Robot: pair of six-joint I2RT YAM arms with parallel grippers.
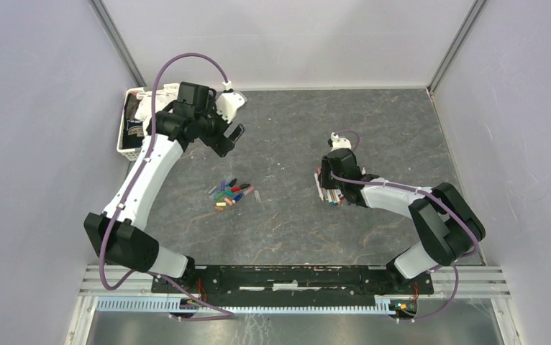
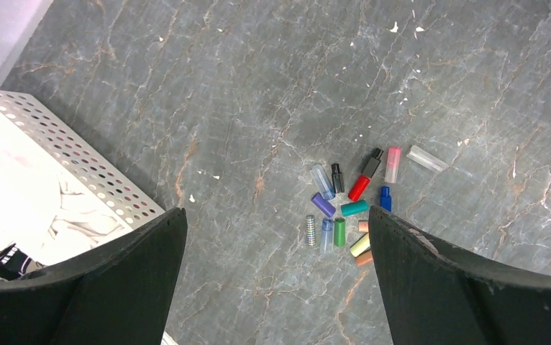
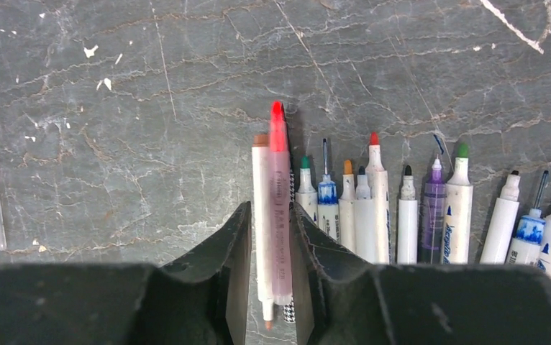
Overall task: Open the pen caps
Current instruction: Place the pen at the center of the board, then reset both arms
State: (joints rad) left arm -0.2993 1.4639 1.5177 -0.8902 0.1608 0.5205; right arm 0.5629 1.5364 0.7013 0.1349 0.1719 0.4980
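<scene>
Since the pink pen [image 3: 280,215] clenched in our right tool [image 3: 269,215] shows a bare red tip, we judge that its axis matters most. It lies lengthwise between the fingers, tip away from the wrist, parallel to and just beside the row of uncapped pens [image 3: 402,223]. The pen caps [image 1: 231,194] sit heaped on the surface [image 1: 287,129], well apart to our left. They are nearer the left tool [image 1: 233,121], which hangs released, fingers spread wide.

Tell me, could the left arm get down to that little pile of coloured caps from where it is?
Probably yes. The left gripper hangs open above the table, and the caps lie loose in its wrist camera's view, with nothing over them. The basket sits off to one side.
</scene>
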